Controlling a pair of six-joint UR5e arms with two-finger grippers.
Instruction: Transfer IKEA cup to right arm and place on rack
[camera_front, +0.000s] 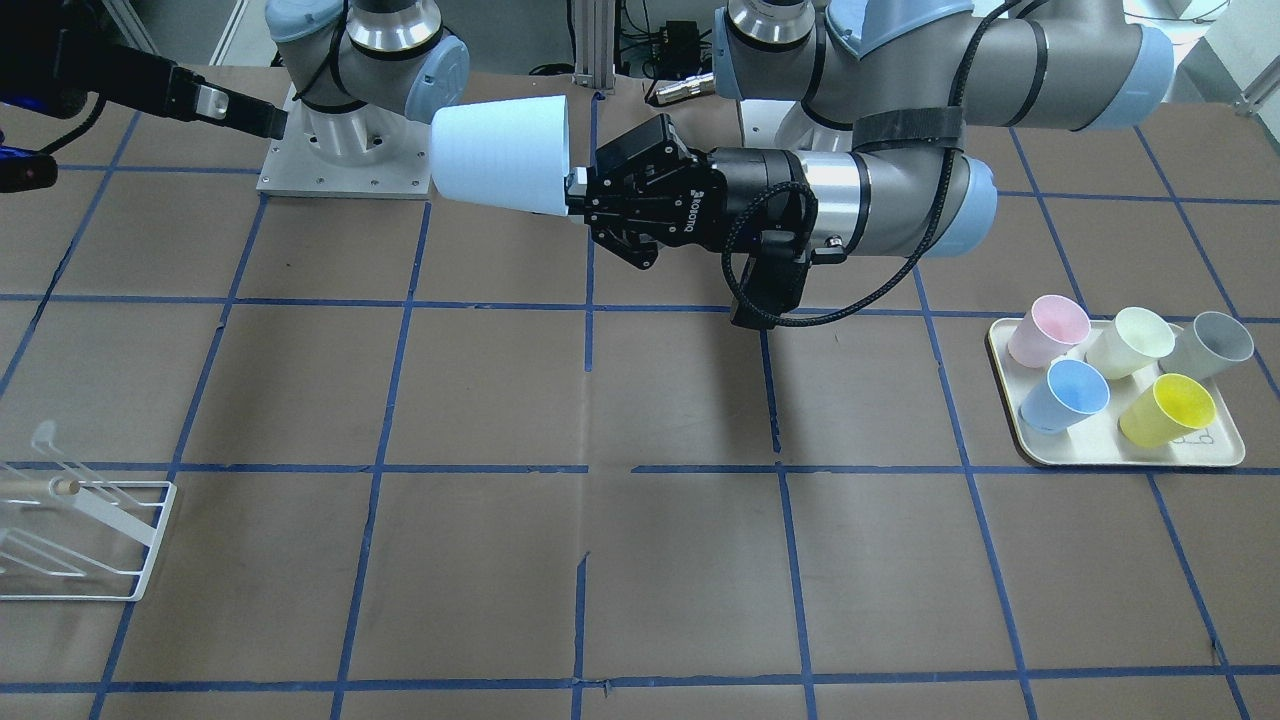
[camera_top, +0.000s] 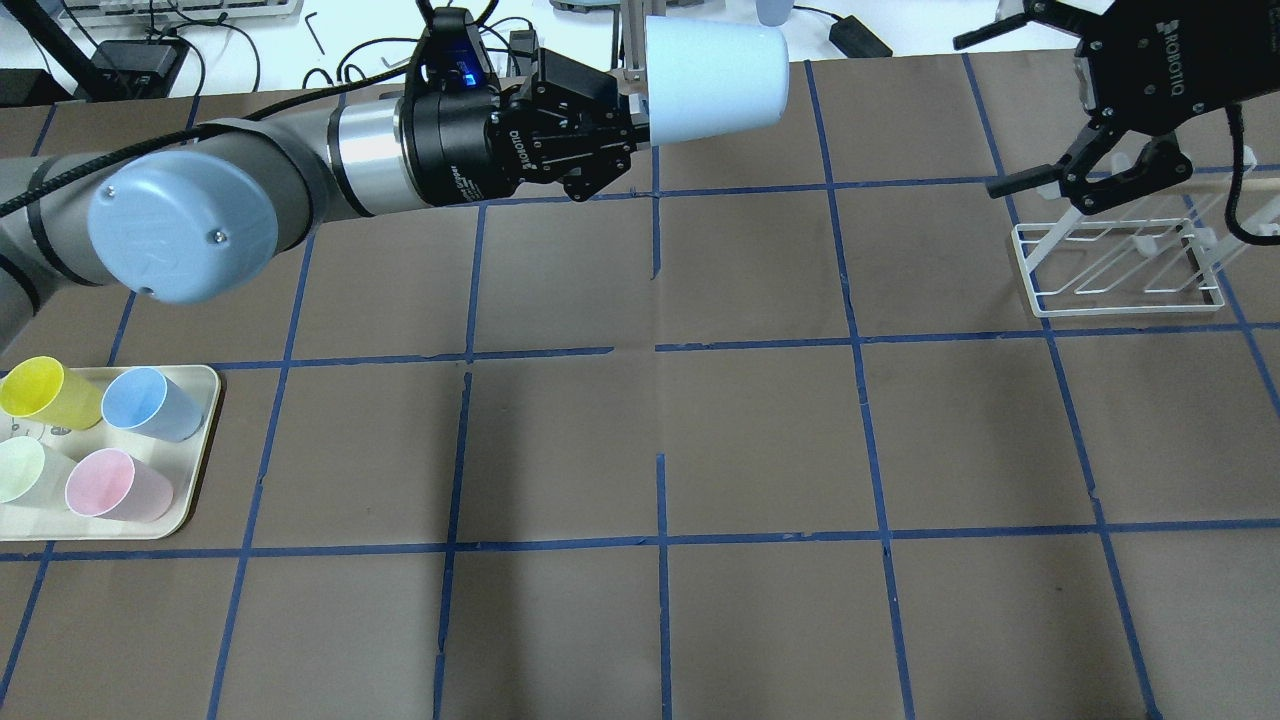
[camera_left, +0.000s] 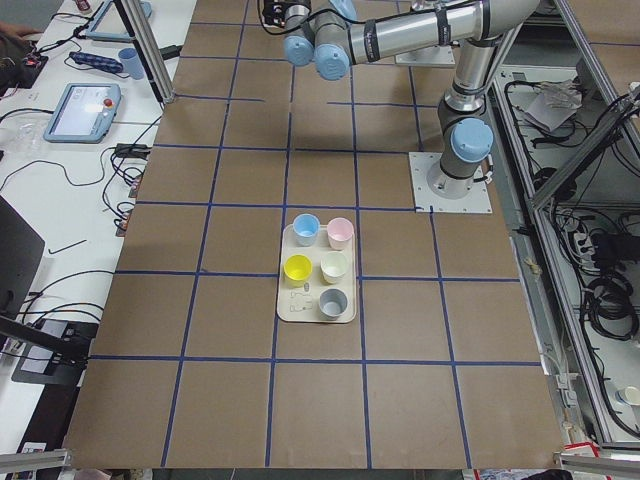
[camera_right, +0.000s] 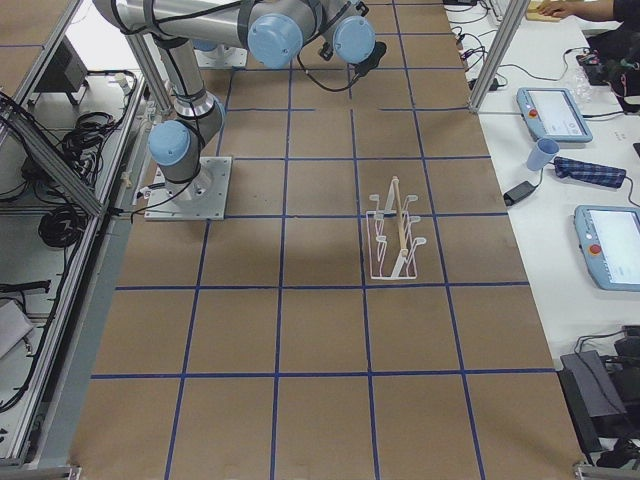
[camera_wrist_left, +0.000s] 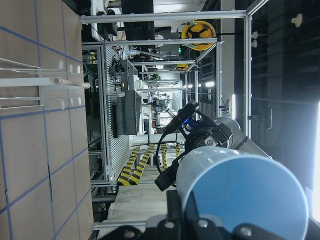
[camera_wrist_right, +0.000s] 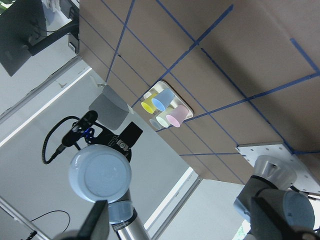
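My left gripper (camera_top: 640, 105) is shut on the rim of the IKEA cup (camera_top: 715, 78). It holds the very pale blue tumbler on its side above the table's far middle, base pointing toward the right arm. The cup and left gripper (camera_front: 575, 195) also show in the front view, the cup (camera_front: 500, 155) in the air. My right gripper (camera_top: 985, 110) is open and empty above the white wire rack (camera_top: 1115, 270). The right wrist view shows the cup's base (camera_wrist_right: 100, 175) ahead of the spread fingers (camera_wrist_right: 97, 225). The rack (camera_front: 80, 540) stands empty.
A cream tray (camera_top: 200, 450) at the robot's left holds several cups: yellow (camera_top: 45, 392), sky-blue (camera_top: 150, 403), pink (camera_top: 115, 485) and pale green (camera_top: 30, 475). The front view also shows a grey one (camera_front: 1215, 345). Brown paper with a blue tape grid covers the table.
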